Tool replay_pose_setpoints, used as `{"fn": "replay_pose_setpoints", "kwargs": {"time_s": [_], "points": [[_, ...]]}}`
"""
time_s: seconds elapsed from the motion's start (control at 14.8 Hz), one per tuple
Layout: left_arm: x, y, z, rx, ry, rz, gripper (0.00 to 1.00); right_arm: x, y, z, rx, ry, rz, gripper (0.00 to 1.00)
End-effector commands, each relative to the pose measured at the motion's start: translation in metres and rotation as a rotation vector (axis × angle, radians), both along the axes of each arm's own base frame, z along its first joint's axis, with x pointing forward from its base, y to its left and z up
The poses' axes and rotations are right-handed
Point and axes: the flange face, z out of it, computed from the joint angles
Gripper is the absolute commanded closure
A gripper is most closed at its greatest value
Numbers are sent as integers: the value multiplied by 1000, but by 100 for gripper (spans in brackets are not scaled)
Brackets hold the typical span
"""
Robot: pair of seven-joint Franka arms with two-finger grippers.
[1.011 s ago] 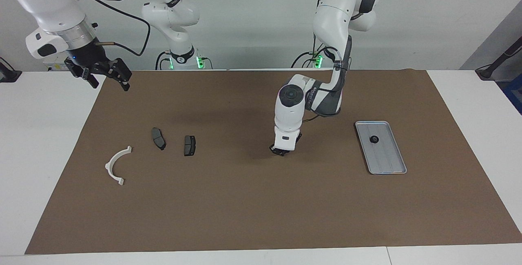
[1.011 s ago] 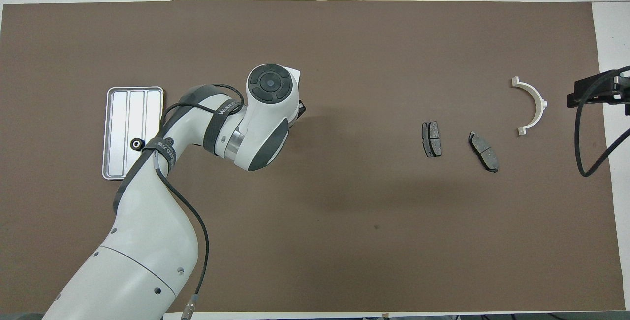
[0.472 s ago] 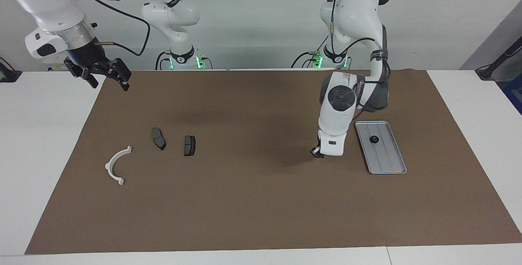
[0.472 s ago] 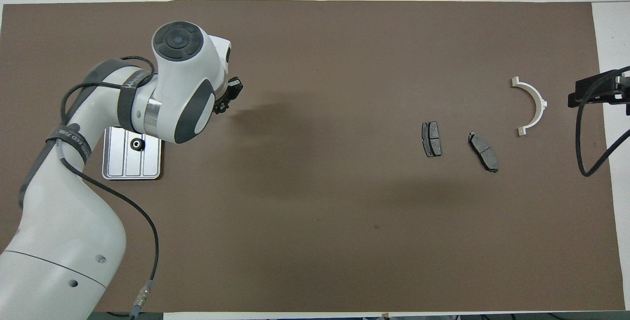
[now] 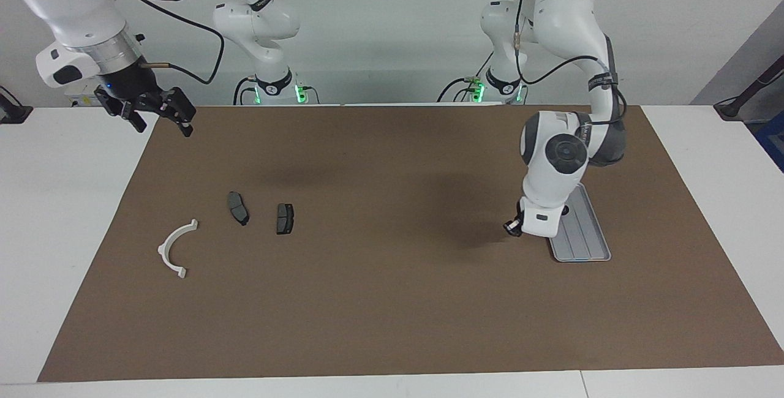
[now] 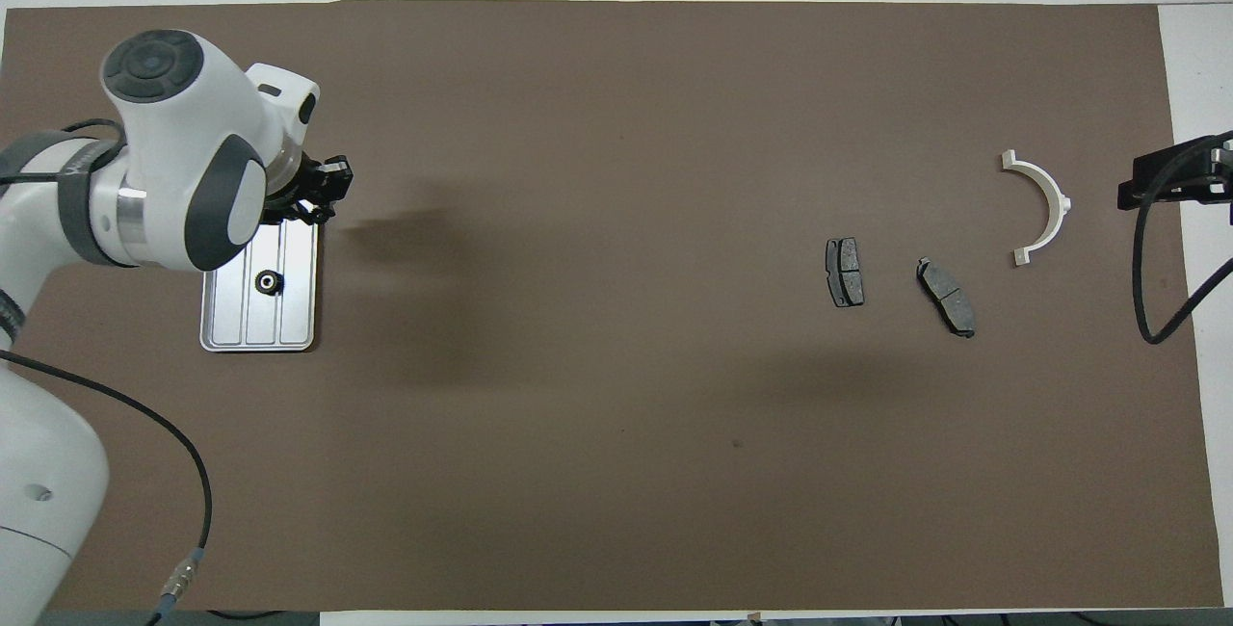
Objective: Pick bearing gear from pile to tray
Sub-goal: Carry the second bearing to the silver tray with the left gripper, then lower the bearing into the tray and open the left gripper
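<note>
1. At the right arm's end of the table, the right gripper (image 5: 164,122) hangs over the edge of the brown mat (image 5: 367,300) where it meets the white table (image 5: 61,232). Jaws are spread open, nothing between them. This arm waits.
2. Next, the white half-ring bracket (image 5: 164,250) lies flat on the mat, farther from the robots than the right gripper and well apart from it.
3. Two dark brake pads sit beside the bracket, toward the table's middle: first pad (image 5: 238,208), second pad (image 5: 285,218). They are near each other, not touching, and neither touches the bracket.
4. Between the pads and the tray is a long stretch of bare mat, carrying only the left arm's shadow.
5. Left gripper (image 5: 513,228) is in the air over the mat at the tray's rim, on the side toward the right arm's end. Can't tell if it's open, closed or gripping anything.
6. Tray (image 5: 582,245) sits flat on the mat toward the left arm's end. In the facing view the left arm's wrist covers the tray's half nearer the robots.
7. One bearing gear (image 6: 267,282), small, black and round, lies inside the tray, on the centre rib strip, clear of the rim.
</note>
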Motion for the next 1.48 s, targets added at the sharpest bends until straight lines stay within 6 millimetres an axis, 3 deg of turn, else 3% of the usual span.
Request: {"fn": "replay_pose_setpoints", "kwargs": {"time_s": [0.0,0.13,0.54,0.74,1.28,1.35,1.42], "points": [[-14,7,-14,-10,-77,-22,100,-9,-4,5,17,8,11,3],[-20,27,-24,-14,-108,-9,100,-9,-4,5,18,8,11,3],[-25,58,-33,-13,-115,-24,100,-12,-2,3,20,27,14,3],[-35,63,-47,-16,-138,-23,100,-13,-2,3,20,33,14,3],[-38,64,-53,-17,-147,-24,100,-15,-2,3,23,40,3,0],[-40,63,-57,-17,-158,-24,92,-16,-2,4,21,38,3,0],[-41,63,-59,-18,-162,-25,75,-16,-2,4,21,36,3,0]]}}
